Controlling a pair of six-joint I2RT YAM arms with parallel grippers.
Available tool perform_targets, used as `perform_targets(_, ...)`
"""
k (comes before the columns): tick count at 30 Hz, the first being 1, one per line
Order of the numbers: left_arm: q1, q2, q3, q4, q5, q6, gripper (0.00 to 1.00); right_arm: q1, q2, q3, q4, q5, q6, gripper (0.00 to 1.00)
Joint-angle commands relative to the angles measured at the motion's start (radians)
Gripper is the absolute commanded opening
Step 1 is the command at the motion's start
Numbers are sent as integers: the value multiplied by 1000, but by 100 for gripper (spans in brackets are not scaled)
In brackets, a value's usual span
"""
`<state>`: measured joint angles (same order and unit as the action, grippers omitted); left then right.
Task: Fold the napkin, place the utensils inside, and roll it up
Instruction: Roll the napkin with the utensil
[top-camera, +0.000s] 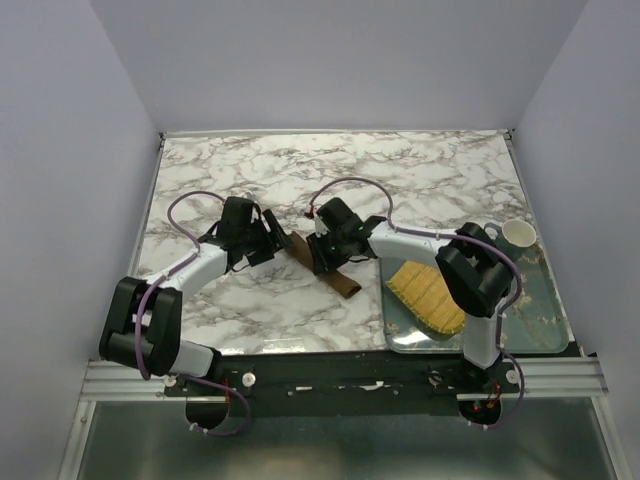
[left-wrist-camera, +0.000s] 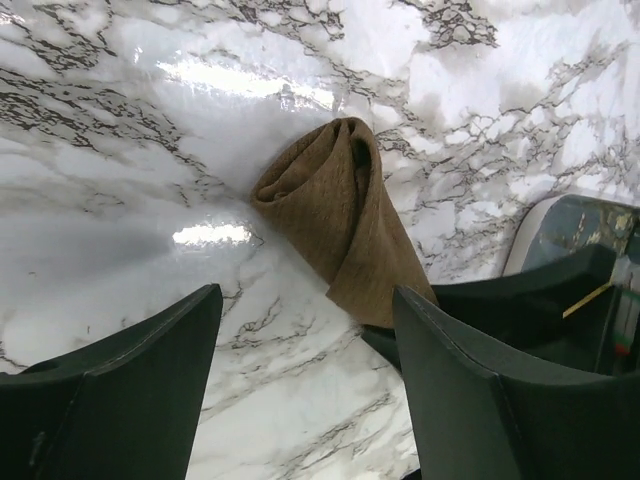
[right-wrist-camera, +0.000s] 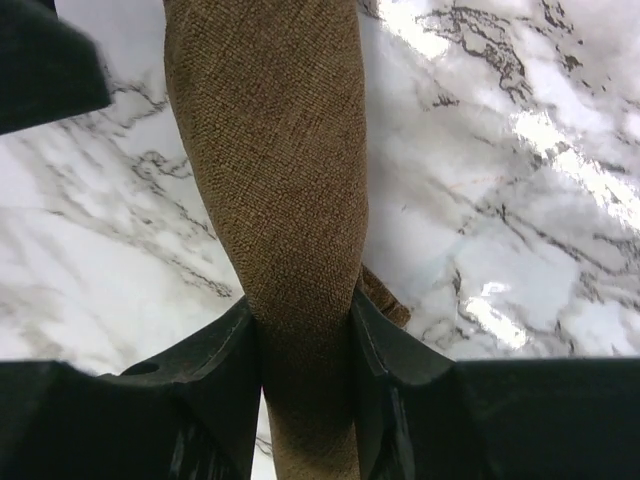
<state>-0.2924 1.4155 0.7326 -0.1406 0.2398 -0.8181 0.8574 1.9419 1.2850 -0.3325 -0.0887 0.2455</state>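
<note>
The dark brown napkin (top-camera: 338, 273) lies rolled into a long narrow bundle on the marble table, running diagonally between the two arms. My right gripper (right-wrist-camera: 303, 330) is shut on the napkin (right-wrist-camera: 275, 180) at the roll's middle, its fingers pinching the cloth from both sides. My left gripper (left-wrist-camera: 305, 345) is open and empty; the roll's end (left-wrist-camera: 335, 205) lies just ahead of its right finger (left-wrist-camera: 470, 380). In the top view the left gripper (top-camera: 268, 238) sits at the roll's far end and the right gripper (top-camera: 328, 250) over its middle.
A glass tray (top-camera: 535, 300) at the right front holds the yellow bamboo mat (top-camera: 428, 295). A white mug (top-camera: 518, 234) stands at the tray's far corner. The tray's edge (left-wrist-camera: 560, 225) shows in the left wrist view. Bare marble (top-camera: 330, 165) spreads behind the arms.
</note>
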Motion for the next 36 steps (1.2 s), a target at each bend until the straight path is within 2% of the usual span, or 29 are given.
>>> perform_targets(1, 7, -43, 8, -10, 19, 10, 79, -118, 52, -52, 53, -448, 21, 42)
perform_targets(6, -8, -10, 21, 27, 41, -19, 80, -210, 110, -36, 55, -685, 28, 42)
perform_targets(9, -30, 40, 50, 38, 43, -30, 80, -231, 144, -27, 56, -752, 28, 42)
perform_targets(16, -71, 155, 100, 61, 3, -41, 79, -241, 190, -7, 56, -807, 31, 43)
perform_targets(20, -73, 177, 100, 30, -53, -26, 71, -242, 195, 2, 52, -810, 32, 46)
perform_targets(22, -73, 172, 93, 21, -74, -18, 67, -245, 190, 7, 44, -800, 31, 47)
perform_targets(23, -71, 168, 81, 21, -76, -12, 61, -245, 187, 10, 40, -793, 28, 48)
perform_targets(29, -79, 146, 47, 24, -86, -16, 53, -244, 166, 40, -34, -709, 9, 57)
perform_targets(32, -80, 129, 44, 24, -91, -21, 52, -242, 112, 48, -83, -617, -5, 65)
perform_targets(36, -82, 125, 51, 18, -88, -26, 52, -199, 22, 68, -154, -400, -29, 76)
